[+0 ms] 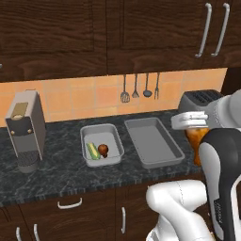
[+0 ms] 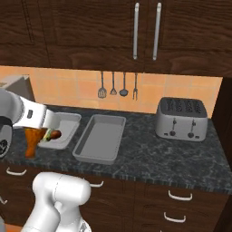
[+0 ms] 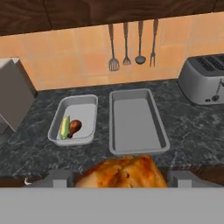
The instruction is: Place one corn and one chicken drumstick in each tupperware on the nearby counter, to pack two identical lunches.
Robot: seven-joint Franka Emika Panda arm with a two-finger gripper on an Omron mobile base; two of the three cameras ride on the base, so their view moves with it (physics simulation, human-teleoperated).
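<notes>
My gripper (image 3: 119, 178) is shut on a glossy brown-orange chicken drumstick (image 3: 122, 173), which it holds in the air over the counter's front edge. From the left base view the drumstick (image 1: 195, 139) hangs under the hand, right of the longer tupperware (image 1: 151, 141), which is empty. The shorter tupperware (image 1: 100, 144) holds a green-husked corn (image 1: 92, 151) and another drumstick (image 1: 103, 149) side by side. In the hand view both trays lie ahead, the shorter tupperware (image 3: 75, 119) to the left and the longer tupperware (image 3: 136, 121) in the centre. The plain yellow-orange corn is out of view.
A silver toaster (image 1: 200, 98) stands at the back right of the dark counter (image 1: 56, 174). A grey coffee machine (image 1: 26, 129) sits at the left. Utensils (image 1: 139, 87) hang on the tiled wall under dark upper cabinets.
</notes>
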